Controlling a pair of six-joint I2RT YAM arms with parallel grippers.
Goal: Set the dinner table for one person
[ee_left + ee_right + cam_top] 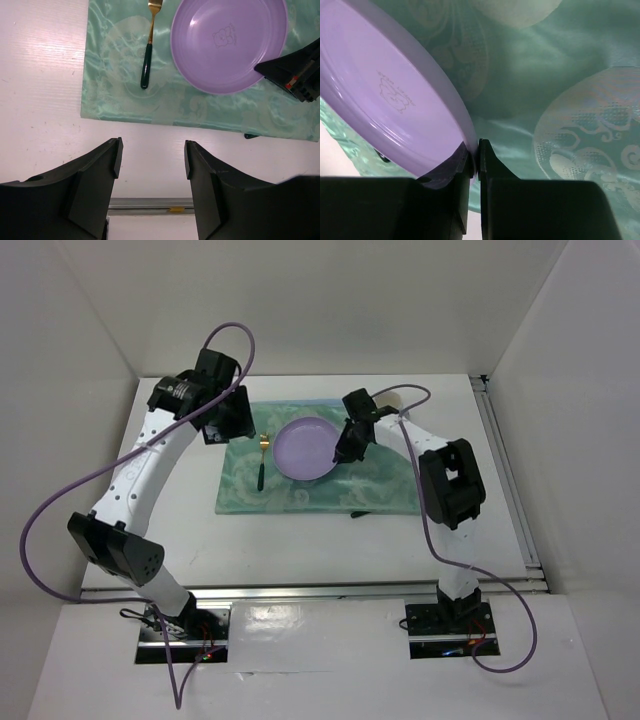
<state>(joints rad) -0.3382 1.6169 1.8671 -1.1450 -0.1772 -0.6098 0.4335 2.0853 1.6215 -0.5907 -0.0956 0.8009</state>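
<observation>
1. The dinner table [300, 540] fills the middle of the overhead view. It is a plain white top running from the arm bases at the bottom edge up to the back wall.
2. A green patterned cloth [385, 485] lies flat on it, at the centre of that view.
3. A purple plate [305, 450] sits over the upper middle of the cloth. In the left wrist view I can make out a faint bear drawing in its well.
4. A fork [262, 462] lies on the cloth just left of the plate and apart from it. Its gold head points toward the top of the frame and its dark green handle toward the bottom.
5. The right pincer [475, 157] is pinched narrow on the plate's rim. In the right wrist view the purple edge sits between the two fingers at lower centre. From overhead, that is the plate's right edge.
6. I cannot tell whether the plate rests fully on the cloth or is tipped up on that side.
7. The left pincer [152, 150] stands wide with nothing between its fingers. Below it I see bare white table, and the cloth's edge crosses the frame above. From overhead it hangs by the cloth's upper left corner.
</observation>
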